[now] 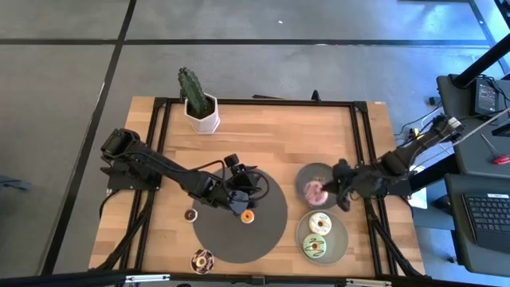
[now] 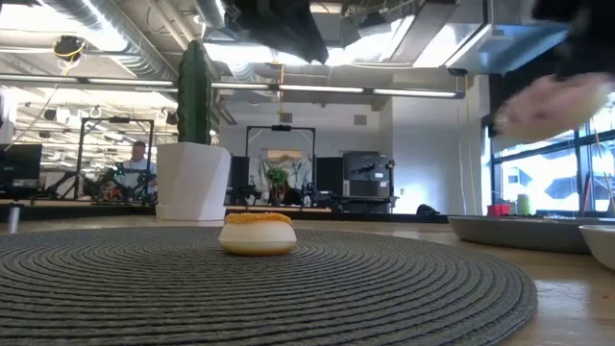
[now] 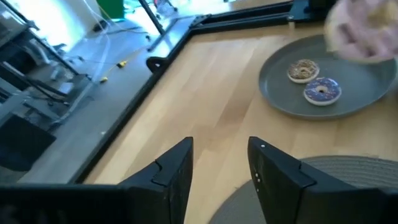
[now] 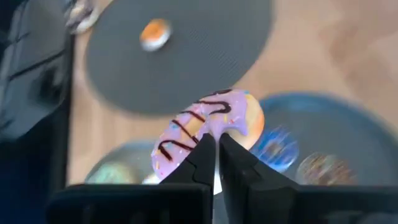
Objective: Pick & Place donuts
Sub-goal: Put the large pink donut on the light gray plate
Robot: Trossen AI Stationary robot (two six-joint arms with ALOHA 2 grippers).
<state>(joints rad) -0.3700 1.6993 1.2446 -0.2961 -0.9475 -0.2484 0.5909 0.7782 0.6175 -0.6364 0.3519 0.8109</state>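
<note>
My right gripper (image 1: 333, 190) is shut on a pink-iced donut with chocolate drizzle (image 4: 208, 124), held above the far grey plate (image 1: 307, 171). That plate holds two mini donuts, one purple (image 3: 321, 91) and one brown-sprinkled (image 3: 303, 70). My left gripper (image 3: 221, 168) is open and empty over the dark round mat (image 1: 267, 239), close to an orange mini donut (image 1: 248, 216) that rests flat on the mat. The near grey plate (image 1: 341, 239) holds a cream donut (image 1: 319, 222) and a pale green donut (image 1: 315, 245). My right gripper pinches the pink donut's rim (image 4: 208, 138) between its two fingers, on the side nearest the wrist. The fingers come from the table's right, slanting down. The donut is lifted clear of the plate and tilted, as the low view (image 2: 553, 101) also shows.
A brown mini donut (image 1: 190, 214) lies on the wood left of the mat. A chocolate-sprinkled donut (image 1: 201, 260) lies near the front edge. A cactus in a white pot (image 1: 199, 108) stands at the far left. A black frame (image 1: 362, 151) runs along the table's sides.
</note>
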